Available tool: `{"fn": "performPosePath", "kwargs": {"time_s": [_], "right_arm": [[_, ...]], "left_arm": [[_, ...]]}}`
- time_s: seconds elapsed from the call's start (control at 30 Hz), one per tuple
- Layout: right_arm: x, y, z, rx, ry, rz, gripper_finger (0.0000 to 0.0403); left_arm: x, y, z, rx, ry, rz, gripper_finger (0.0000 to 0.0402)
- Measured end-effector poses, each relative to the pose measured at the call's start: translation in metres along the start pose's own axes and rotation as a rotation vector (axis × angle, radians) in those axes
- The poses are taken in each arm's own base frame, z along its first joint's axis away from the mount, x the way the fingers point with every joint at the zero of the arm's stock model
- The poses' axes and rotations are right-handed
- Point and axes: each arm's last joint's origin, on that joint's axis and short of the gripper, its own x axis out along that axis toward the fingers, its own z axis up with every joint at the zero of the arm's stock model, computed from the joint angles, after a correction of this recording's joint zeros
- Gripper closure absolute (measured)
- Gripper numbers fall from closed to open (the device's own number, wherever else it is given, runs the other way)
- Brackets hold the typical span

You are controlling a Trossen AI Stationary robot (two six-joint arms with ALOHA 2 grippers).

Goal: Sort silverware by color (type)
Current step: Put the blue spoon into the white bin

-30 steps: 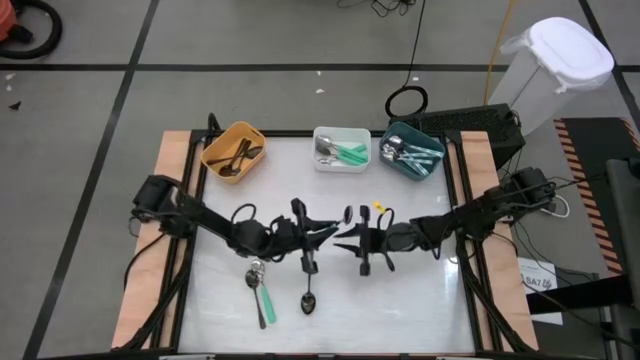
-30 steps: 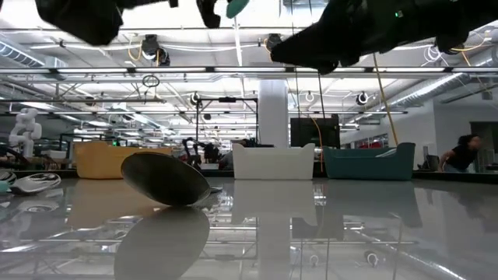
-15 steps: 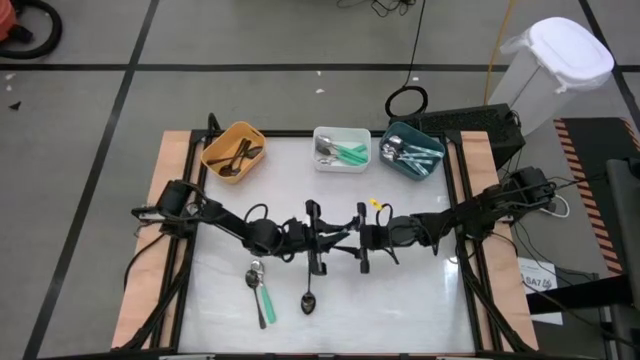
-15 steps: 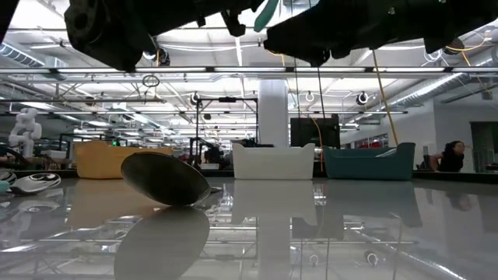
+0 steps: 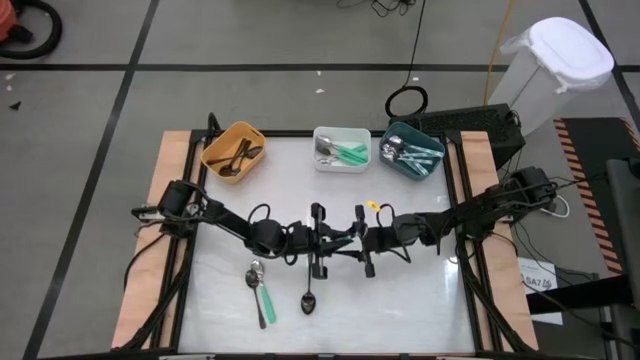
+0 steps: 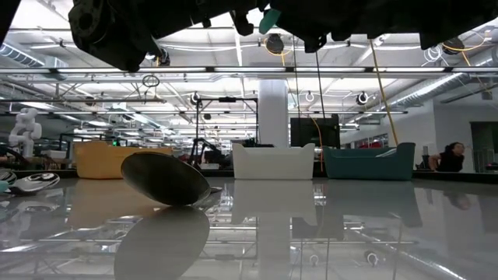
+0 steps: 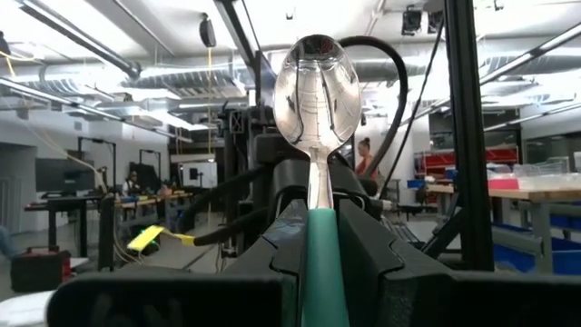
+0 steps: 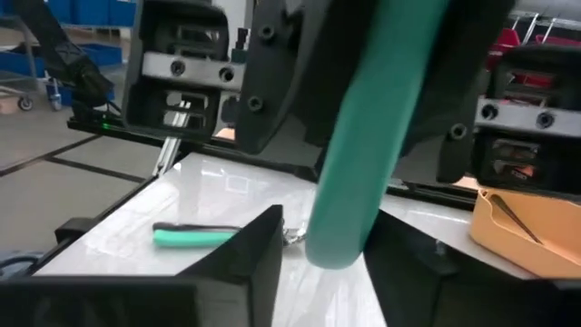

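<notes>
A mint-green-handled spoon [image 7: 318, 136] is held above the table's middle, with my left gripper [image 5: 330, 243] shut on it. My right gripper [image 5: 357, 243] faces it from the table's right. It is open, with its fingers [image 8: 259, 241] on either side of the handle's lower end [image 8: 340, 236]. That end also shows at the top of the low view [image 6: 271, 19]. Three more spoons lie flat on the table: a mint-green one [image 5: 261, 296] and two dark ones [image 5: 308, 290]. My left gripper pinches the spoon's green handle [image 7: 320, 272] between its two fingers, coming from the table's left and slanting a little upward. The spoon stands upright across the fingers, with the bowl [image 7: 316, 86] up and the handle's end hanging below, clear of the table. My right gripper's fingers flank the handle's lower end; I cannot tell whether they touch it.
Three bins holding spoons stand along the far edge: orange [image 5: 234, 150], white [image 5: 341, 148] and teal [image 5: 412, 152]. In the low view the bowl [image 6: 165, 179] of a lying spoon looms close. Beyond the table is a room, with a person [image 6: 450, 155] at the far right.
My left gripper has carried the green spoon toward the table's right and a little down, up to my right gripper. The handle's end now hangs between the right fingers. The spoons on the table have not moved.
</notes>
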Motion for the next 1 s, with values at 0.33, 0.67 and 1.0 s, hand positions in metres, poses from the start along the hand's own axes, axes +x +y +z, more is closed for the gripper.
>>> {"fn": "performPosePath", "kwargs": {"time_s": [0.33, 0.67, 1.0], "right_arm": [[0.0, 0.0, 0.0, 0.003, 0.003, -0.006, 0.0325], [-0.024, -0.01, 0.009, -0.027, 0.203, -0.194, 0.0325], [-0.052, -0.018, 0.007, -0.094, 0.431, -0.327, 0.032]], "left_arm": [[0.0, -0.001, -0.002, 0.019, 0.017, -0.01, 0.0357], [0.0, -0.001, 0.0, 0.089, 0.113, 0.145, 0.0243], [0.001, 0.005, 0.018, 0.109, 0.313, 0.272, 0.0212]]}}
